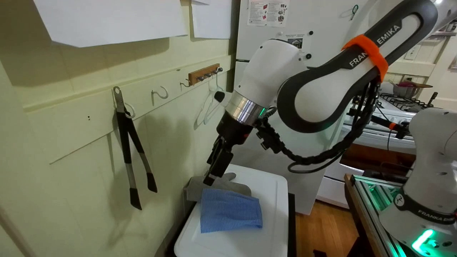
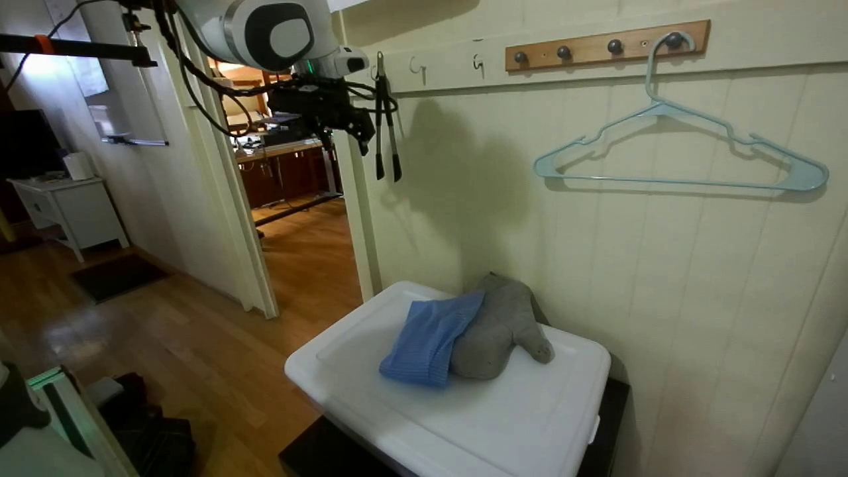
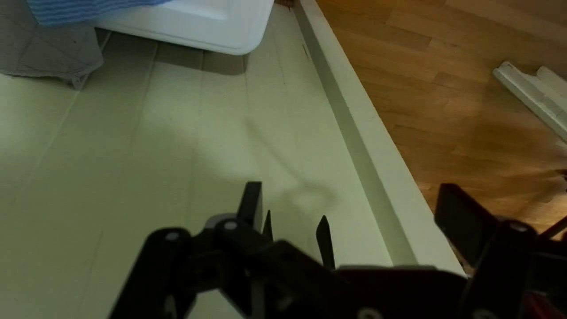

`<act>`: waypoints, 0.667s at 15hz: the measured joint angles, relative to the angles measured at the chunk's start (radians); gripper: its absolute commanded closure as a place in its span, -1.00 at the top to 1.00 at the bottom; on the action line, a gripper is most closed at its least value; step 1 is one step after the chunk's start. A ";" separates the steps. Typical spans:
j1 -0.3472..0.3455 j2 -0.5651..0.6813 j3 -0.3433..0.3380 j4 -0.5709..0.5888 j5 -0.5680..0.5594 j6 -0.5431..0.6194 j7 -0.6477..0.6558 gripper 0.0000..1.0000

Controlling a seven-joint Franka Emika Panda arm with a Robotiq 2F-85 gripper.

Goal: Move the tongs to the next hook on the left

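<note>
The black tongs (image 1: 124, 139) hang tips down against the wall at a pale wire hook (image 1: 131, 110), whose curl shows beside their upper part. The tongs also show in an exterior view (image 2: 379, 129). Two more hooks with nothing on them show in both exterior views: one (image 1: 160, 93) (image 2: 417, 68) beside the tongs and one (image 1: 185, 84) (image 2: 478, 63) nearer the peg strip. My gripper (image 1: 210, 174) (image 2: 348, 140) is apart from the wall and points downward. In the wrist view the gripper (image 3: 352, 204) is wide open and empty; only the tongs' tips (image 3: 325, 243) show there, behind the gripper.
A brown peg strip (image 1: 204, 74) (image 2: 606, 46) holds a pale blue hanger (image 2: 662, 109). Below stands a white lidded bin (image 1: 271, 214) (image 2: 530, 424) with a blue cloth (image 1: 230, 210) and a grey soft thing (image 2: 497, 331). A doorway edge (image 3: 363, 128) borders the wall.
</note>
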 measured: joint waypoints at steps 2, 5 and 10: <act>-0.056 -0.031 0.042 -0.018 -0.037 -0.020 0.002 1.00; -0.105 -0.084 0.080 -0.045 -0.063 -0.045 0.002 1.00; -0.131 -0.196 0.103 -0.088 -0.082 -0.097 0.006 1.00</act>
